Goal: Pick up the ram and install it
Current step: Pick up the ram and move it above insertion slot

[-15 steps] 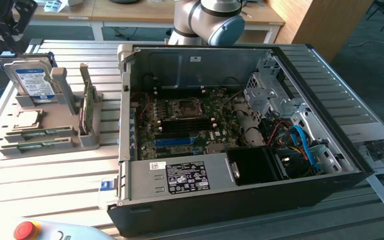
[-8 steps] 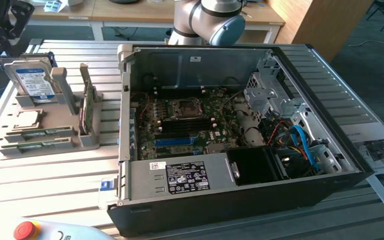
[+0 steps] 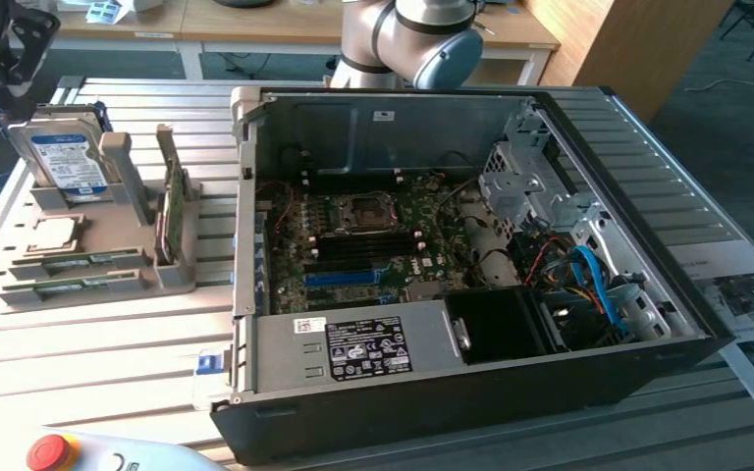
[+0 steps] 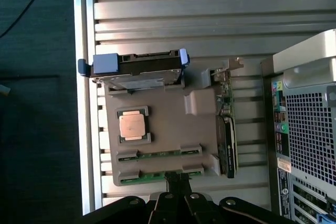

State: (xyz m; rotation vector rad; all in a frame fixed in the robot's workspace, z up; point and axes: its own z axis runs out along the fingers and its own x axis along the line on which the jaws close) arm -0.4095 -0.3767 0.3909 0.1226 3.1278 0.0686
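Alignment matters here, I judge: the fingers (image 4: pixel 174 182), together and empty, hang near the ram (image 4: pixel 149 176) lying in the holder's (image 4: pixel 168 124) outermost slot on the worktop (image 4: pixel 184 14), so part them squarely across its long edges.

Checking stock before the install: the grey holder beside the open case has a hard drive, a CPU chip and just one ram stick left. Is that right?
Not quite. Two ram sticks lie in the grey holder, side by side, as the wrist view shows. The hard drive and CPU chip are there as you say.
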